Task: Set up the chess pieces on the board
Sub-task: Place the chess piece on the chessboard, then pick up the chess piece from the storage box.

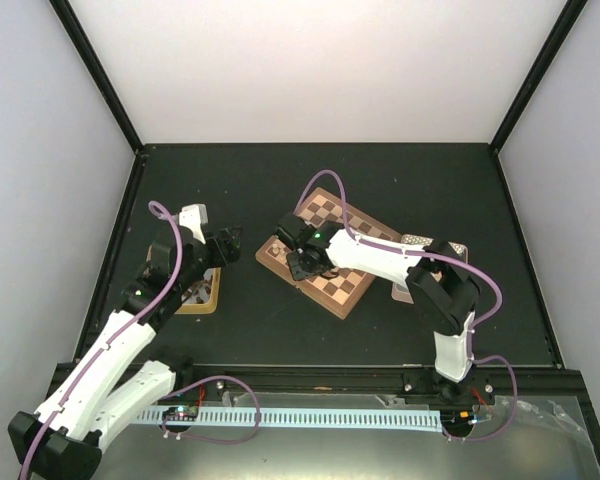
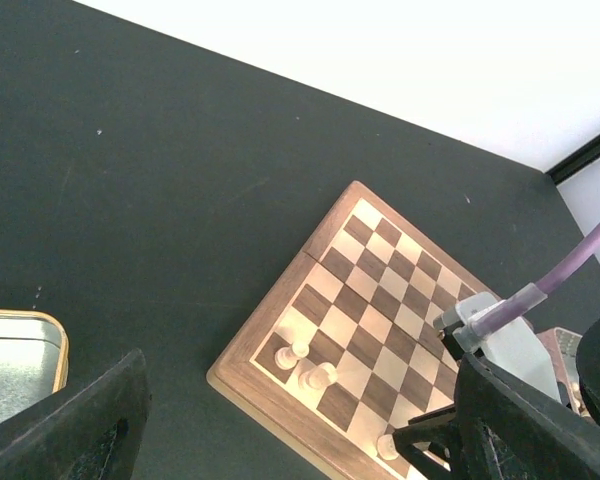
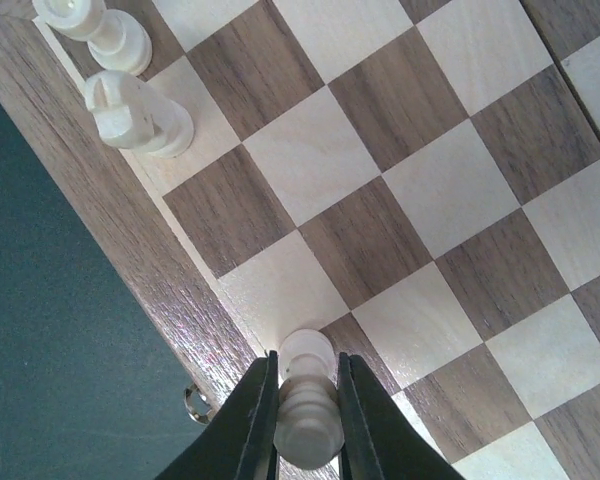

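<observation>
Pale piece (image 3: 307,425) is pinched in right gripper (image 3: 306,385); best lowered straight onto board (image 3: 380,200) beneath before release; left gripper (image 2: 295,430) gapes empty.

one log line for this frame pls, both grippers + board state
left gripper: open, empty, beside board | right gripper: shut on pale piece at edge row | two other pale pieces standing near corner

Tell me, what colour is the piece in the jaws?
The piece is pale cream; the right wrist view shows it best.

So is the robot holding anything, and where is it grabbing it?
Yes. The right gripper pinches one pale chess piece by its sides, between both fingers. The left gripper holds nothing.
</observation>
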You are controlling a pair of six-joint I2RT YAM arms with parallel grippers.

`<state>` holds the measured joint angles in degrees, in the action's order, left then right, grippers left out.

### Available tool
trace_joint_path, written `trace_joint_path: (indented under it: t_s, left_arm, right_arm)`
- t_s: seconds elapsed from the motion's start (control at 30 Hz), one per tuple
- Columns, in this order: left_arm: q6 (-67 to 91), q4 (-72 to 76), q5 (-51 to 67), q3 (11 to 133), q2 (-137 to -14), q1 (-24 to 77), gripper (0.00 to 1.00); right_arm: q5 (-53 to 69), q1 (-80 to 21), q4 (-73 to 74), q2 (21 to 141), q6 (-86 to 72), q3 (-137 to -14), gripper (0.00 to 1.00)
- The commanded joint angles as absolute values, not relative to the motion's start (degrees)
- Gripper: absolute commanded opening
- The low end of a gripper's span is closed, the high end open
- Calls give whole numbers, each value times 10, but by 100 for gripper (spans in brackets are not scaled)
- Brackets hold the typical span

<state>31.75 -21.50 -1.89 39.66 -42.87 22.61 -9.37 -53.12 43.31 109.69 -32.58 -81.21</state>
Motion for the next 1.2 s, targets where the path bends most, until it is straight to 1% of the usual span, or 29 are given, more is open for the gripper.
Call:
trace_joint_path:
  t_s: [0.0, 0.4, 0.47, 0.67, 0.83, 1.03, 1.17]
  left_arm:
    - [318, -217, -9, 410, -433, 219, 84]
    - [316, -219, -8, 407, -432, 213, 84]
    - [317, -220, -7, 408, -432, 213, 84]
    - [317, -219, -3, 410, -433, 211, 85]
    - [314, -218, -2, 412, -431, 210, 88]
    - [307, -210, 11, 411, -430, 209, 91]
    - [297, -195, 27, 406, -427, 209, 93]
  right_arm:
    - [-97, -534, 429, 1110, -320, -830, 12]
    - [-98, -534, 428, 1136, -311, -849, 13]
    - [-101, -534, 428, 1136, -310, -849, 15]
    - [-100, -534, 431, 1121, -310, -852, 32]
    - [-96, -532, 407, 1055, -319, -834, 44]
    - [-163, -503, 389, 942, -366, -754, 46]
    - [-200, -426, 365, 852, -398, -646, 46]
